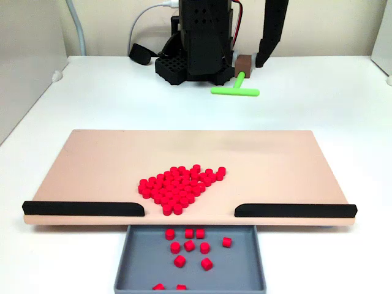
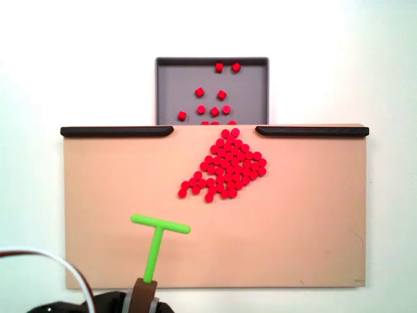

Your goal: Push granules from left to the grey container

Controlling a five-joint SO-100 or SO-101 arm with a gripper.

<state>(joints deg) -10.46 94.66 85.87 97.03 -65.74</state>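
A cluster of red granules (image 1: 179, 187) (image 2: 226, 167) lies mid-board, reaching the gap at the edge beside the grey container (image 1: 141, 263) (image 2: 172, 85). Several loose granules (image 1: 189, 246) (image 2: 214, 111) lie inside that tray. My gripper (image 1: 245, 65) (image 2: 144, 295) is shut on the brown handle of a green T-shaped pusher (image 1: 236, 90) (image 2: 158, 238). The pusher hangs over the board's far side from the tray, apart from the cluster; in the view from above, its crossbar is down and to the left of the granules.
A tan board (image 1: 110, 159) (image 2: 306, 222) rests on a white table. Two black strips (image 1: 82, 209) (image 1: 294, 210) (image 2: 117, 131) (image 2: 311, 131) line its tray-side edge, with a gap between them above the tray. The arm's black base (image 1: 196, 55) stands behind the board.
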